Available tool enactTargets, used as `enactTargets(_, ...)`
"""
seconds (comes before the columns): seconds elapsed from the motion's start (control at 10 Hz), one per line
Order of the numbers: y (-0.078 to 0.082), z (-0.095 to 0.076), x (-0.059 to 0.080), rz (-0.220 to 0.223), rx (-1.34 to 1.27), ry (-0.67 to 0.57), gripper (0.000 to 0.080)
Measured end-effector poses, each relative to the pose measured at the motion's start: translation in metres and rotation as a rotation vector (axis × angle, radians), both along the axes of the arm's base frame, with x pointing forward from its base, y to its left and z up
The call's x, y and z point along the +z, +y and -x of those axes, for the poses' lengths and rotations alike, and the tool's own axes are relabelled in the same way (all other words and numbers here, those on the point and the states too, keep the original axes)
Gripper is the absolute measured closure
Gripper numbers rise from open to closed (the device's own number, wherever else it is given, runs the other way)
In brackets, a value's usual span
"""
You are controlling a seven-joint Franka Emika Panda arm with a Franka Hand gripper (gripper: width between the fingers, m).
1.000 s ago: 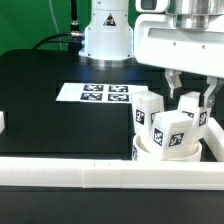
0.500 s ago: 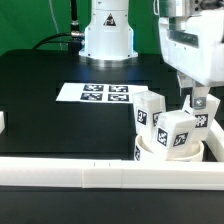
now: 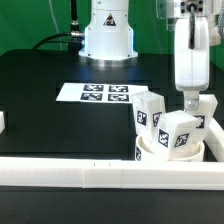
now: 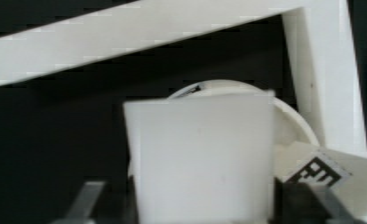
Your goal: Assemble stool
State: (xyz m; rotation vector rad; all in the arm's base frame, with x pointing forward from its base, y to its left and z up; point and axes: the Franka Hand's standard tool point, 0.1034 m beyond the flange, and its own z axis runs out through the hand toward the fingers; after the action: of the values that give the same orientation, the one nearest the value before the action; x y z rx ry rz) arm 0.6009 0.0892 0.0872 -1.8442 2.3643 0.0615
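- We see the gripper (image 3: pixel 194 101) at about 3 o'clock in the exterior view, reaching down from the white arm (image 3: pixel 188 55) above it.
- In the wrist view a white blocky stool leg (image 4: pixel 199 155) fills the space between the two grey fingers (image 4: pixel 87 203), so we read the jaws as set partway apart and closed on that leg.
- The round stool seat (image 3: pixel 168 153) sits at about 5 o'clock in the exterior view, tucked against the white border rail (image 3: pixel 90 172) that runs along the near edge.
- Two tagged legs stand upright on the seat: one (image 3: pixel 148 115) at its 10 o'clock side, another (image 3: pixel 174 132) nearer the middle, touching or almost touching each other.
- The held leg (image 3: pixel 203 108) is at the seat's 2 o'clock side, just beside the middle one; we cannot tell whether its foot rests on the seat.
- In the wrist view the seat's curved rim (image 4: pixel 290 112) shows behind the held leg, and a tagged leg (image 4: pixel 326 167) peeks in at 4 o'clock of it.
- The marker board (image 3: pixel 95 94) lies flat on the black table (image 3: pixel 40 90) at about 10 o'clock from the seat, well apart from it.
- The robot base (image 3: pixel 107 32) stands at 12 o'clock.
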Motion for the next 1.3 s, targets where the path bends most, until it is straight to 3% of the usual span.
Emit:
enactTargets(0.1, 0.001, 0.000, 0.001, 0.002, 0.027, 0.003, 0.0282)
enactTargets(0.2, 0.005, -0.002, 0.010, -0.008, 0.076, 0.004, 0.0192)
enactTargets(0.3, 0.009, -0.004, 0.015, -0.011, 0.103, -0.009, 0.0192)
enactTargets(0.5, 0.008, -0.003, 0.012, -0.006, 0.122, -0.006, 0.0152)
enactTargets(0.7, 0.009, -0.002, 0.011, 0.009, 0.299, -0.027, 0.0151)
enactTargets(1.1, 0.028, -0.002, 0.013, 0.069, 0.805, -0.084, 0.0151)
enactTargets(1.3, 0.025, -0.003, 0.012, 0.081, 0.933, -0.098, 0.0151)
